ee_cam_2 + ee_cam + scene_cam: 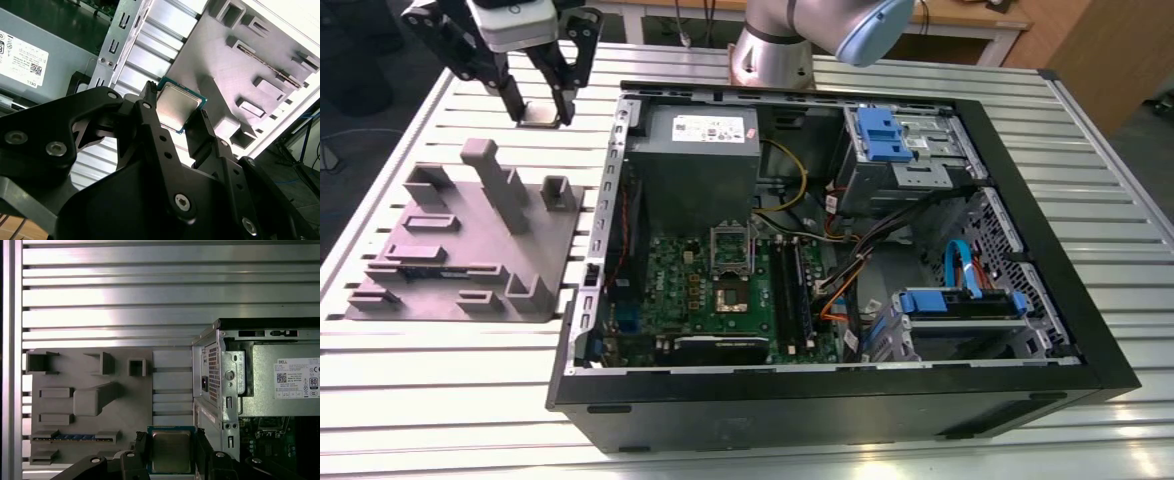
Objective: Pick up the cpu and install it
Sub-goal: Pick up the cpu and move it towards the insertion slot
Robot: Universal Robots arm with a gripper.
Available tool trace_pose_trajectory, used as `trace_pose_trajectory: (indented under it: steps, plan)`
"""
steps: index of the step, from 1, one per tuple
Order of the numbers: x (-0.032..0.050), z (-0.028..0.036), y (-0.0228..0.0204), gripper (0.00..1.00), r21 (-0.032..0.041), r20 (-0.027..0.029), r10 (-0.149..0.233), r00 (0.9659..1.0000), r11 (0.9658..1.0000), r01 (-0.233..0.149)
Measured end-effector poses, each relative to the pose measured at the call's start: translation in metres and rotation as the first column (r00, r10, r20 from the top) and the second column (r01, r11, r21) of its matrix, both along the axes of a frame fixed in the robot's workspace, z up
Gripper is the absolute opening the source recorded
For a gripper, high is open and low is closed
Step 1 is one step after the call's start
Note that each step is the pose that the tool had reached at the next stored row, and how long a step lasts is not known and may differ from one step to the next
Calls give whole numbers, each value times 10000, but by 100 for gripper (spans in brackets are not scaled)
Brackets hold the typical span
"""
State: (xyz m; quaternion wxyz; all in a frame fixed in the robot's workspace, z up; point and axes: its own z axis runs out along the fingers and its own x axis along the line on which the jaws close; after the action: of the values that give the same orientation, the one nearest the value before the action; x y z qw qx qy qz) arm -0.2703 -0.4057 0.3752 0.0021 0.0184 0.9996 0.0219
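The cpu (179, 111) lies flat between the jaws, which pinch it by two opposite edges, metal top showing. In the exterior view we hold it above the counter (454, 400), at 12 o'clock of the grey fixture (454, 250) and 10 o'clock of the computer case (854, 400). The socket (731, 295) lies toward 5 o'clock. We judge this carry needs a level chip and a gentle grip on its edges only.

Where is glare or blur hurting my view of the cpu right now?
First wrist view: the cpu is in focus and evenly lit, while the table slats glare in bright bands. Second wrist view: soft sheen on the cpu, washed-out white past the grey fixture. Exterior view: even light, no glare on the claw.
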Motion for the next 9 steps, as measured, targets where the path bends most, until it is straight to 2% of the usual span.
trace_pose_trajectory:
  steps: [3,6,9]
  plan:
    - [1,20,0,47,-2,-2,-1,10000,10000,1]
    - [1,83,0,47,-1,-1,-5,10000,10000,5]
    - [1,92,0,47,2,2,-6,10000,10000,6]
